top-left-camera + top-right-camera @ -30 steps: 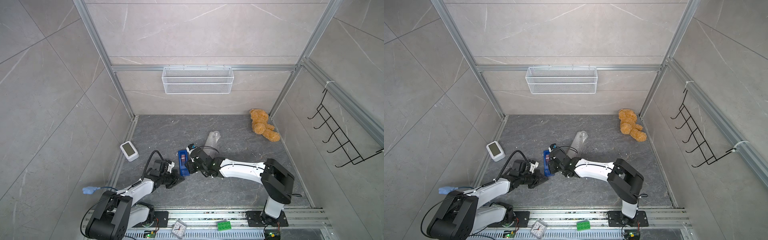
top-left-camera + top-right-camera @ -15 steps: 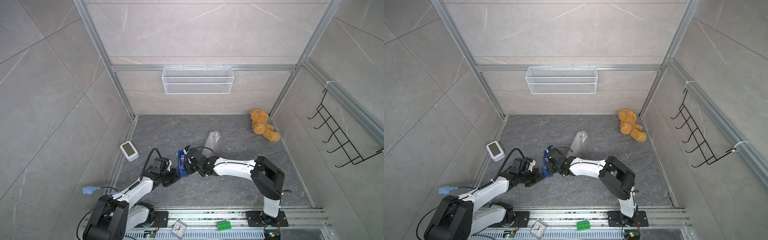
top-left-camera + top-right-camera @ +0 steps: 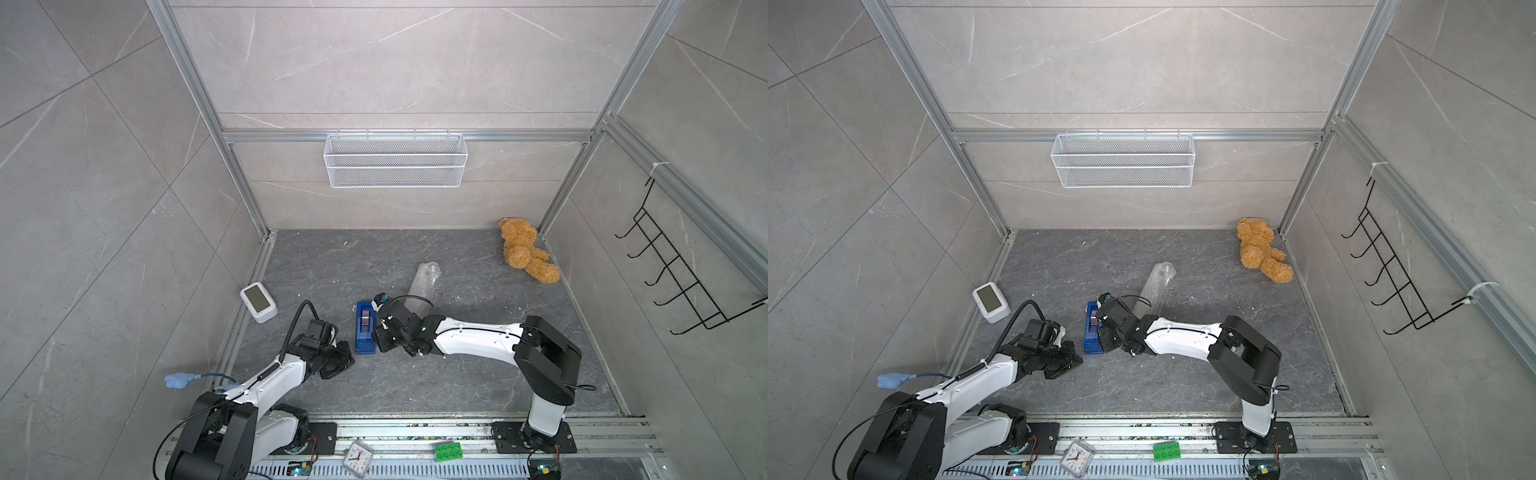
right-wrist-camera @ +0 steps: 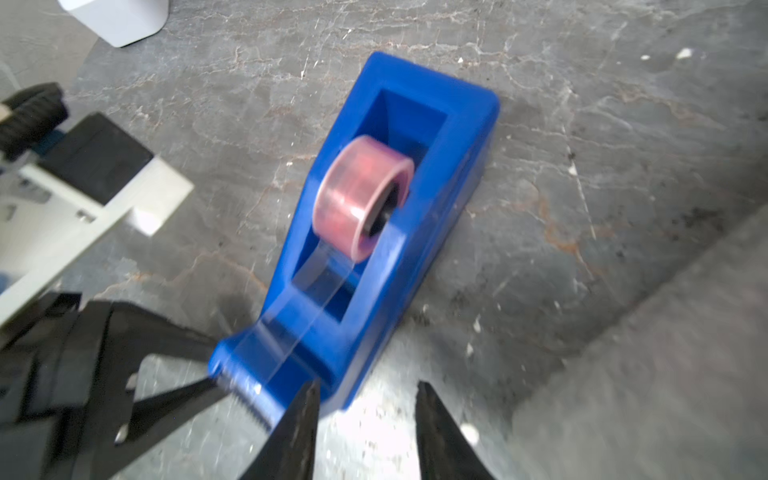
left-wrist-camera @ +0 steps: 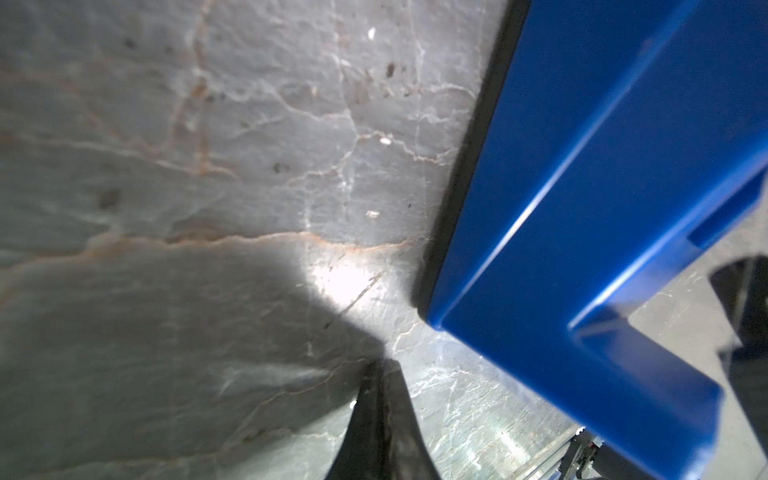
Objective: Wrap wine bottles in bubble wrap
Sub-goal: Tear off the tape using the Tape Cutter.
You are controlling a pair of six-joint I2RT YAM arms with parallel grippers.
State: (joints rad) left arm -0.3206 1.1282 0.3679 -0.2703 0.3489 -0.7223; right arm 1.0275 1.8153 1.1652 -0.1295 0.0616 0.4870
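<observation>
The bubble wrap [image 3: 424, 286] [image 3: 1153, 286] lies rolled into a tube on the grey floor, behind my right arm. The wine bottle is hidden; I cannot see it. My right gripper [image 3: 377, 332] [image 3: 1101, 332] [image 4: 368, 386] is open and empty, with one finger beside the cutter end of the blue tape dispenser [image 3: 365, 328] [image 3: 1091, 331] [image 4: 386, 232] [image 5: 582, 208]. The left gripper [image 3: 347, 360] [image 3: 1073, 359] [image 5: 380, 368] is shut on nothing, low over the floor. Its tip [image 4: 208, 384] is near the dispenser's cutter end.
A white device [image 3: 258, 302] stands by the left wall. A teddy bear [image 3: 525, 249] lies in the far right corner. A white wire basket [image 3: 395, 160] hangs on the back wall and a black hook rack [image 3: 681, 274] on the right wall. A clock [image 3: 357, 457] and a green brick [image 3: 448, 451] sit on the front rail.
The right gripper has slid a little towards the dispenser's near end and its jaws have widened slightly. The left gripper stays shut, drawing back to the left, away from the dispenser.
</observation>
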